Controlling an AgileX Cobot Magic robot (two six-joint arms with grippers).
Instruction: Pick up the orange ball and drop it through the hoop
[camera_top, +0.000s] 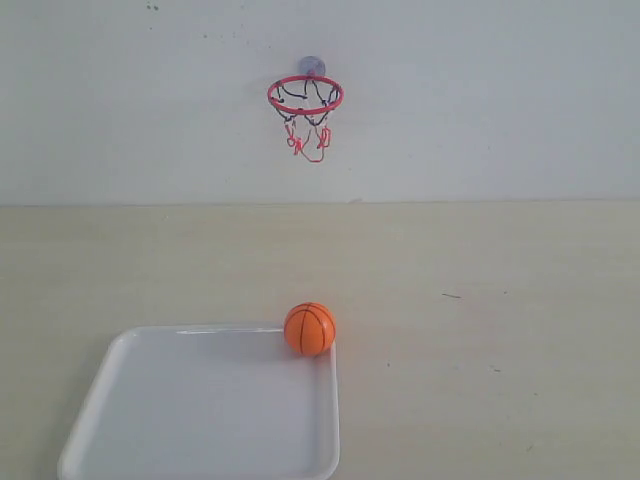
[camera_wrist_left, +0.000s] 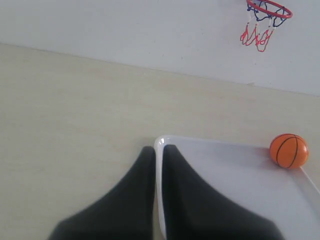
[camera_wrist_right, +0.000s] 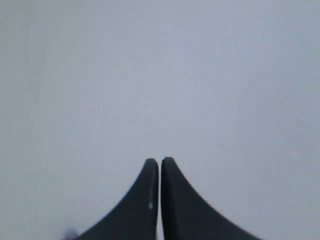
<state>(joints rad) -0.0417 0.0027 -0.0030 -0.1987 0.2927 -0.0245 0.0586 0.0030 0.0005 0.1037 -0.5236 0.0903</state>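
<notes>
**Exterior view: orange ball sits in a tray corner, both grippers shut and empty**

The orange ball (camera_top: 309, 329) rests in the far right corner of the white tray (camera_top: 200, 420), seemingly against the raised rim. The hoop (camera_top: 305, 110) hangs on the wall (camera_top: 480, 100) by its suction cup (camera_top: 311, 66), well above and behind the ball.

Judging by its look, the ball is light, smooth and perfectly round, so it could roll or squirt out of a shallow pinch. The safest hold seems to be across its widest middle, jaws opened well first. The rim crowds 2 sides, which favours coming down from above with 1 finger on the open tray side.

The left gripper (camera_wrist_left: 158, 150) has its 2 fingers pressed together, holding nothing, well apart from the ball. The right gripper (camera_wrist_right: 160, 161) is likewise closed and empty, facing a blank grey surface.

The table (camera_top: 480, 300) between tray and wall shows nothing in the way; the ring looks only slightly wider than the ball, so a centred release matters.
</notes>
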